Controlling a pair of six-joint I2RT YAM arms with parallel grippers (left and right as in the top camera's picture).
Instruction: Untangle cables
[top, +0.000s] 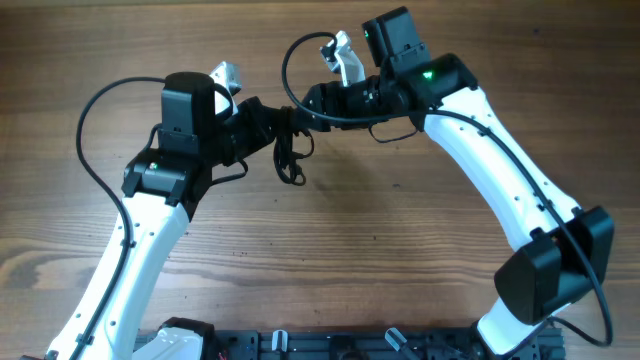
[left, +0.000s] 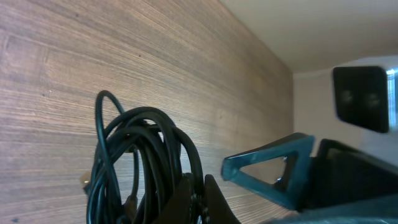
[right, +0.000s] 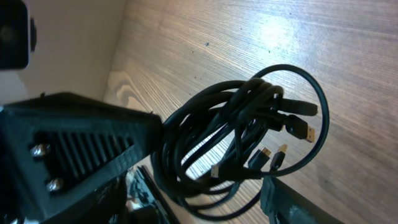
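Bunched cables (top: 285, 150) run top-to-bottom at upper centre; left gripper (top: 274, 126) clamps them; right gripper (top: 305, 104) grip unclear

Two white arms, the left arm (top: 130, 260) and the right arm (top: 500, 170), are sharing one worktop (top: 400, 250), carrying one left pincer (top: 272, 125) and one right pincer (top: 305, 105). One bunch of cables (right: 245, 99) is showing at least four plug ends (right: 303, 130), three glinting gold; its cords are defying counting.
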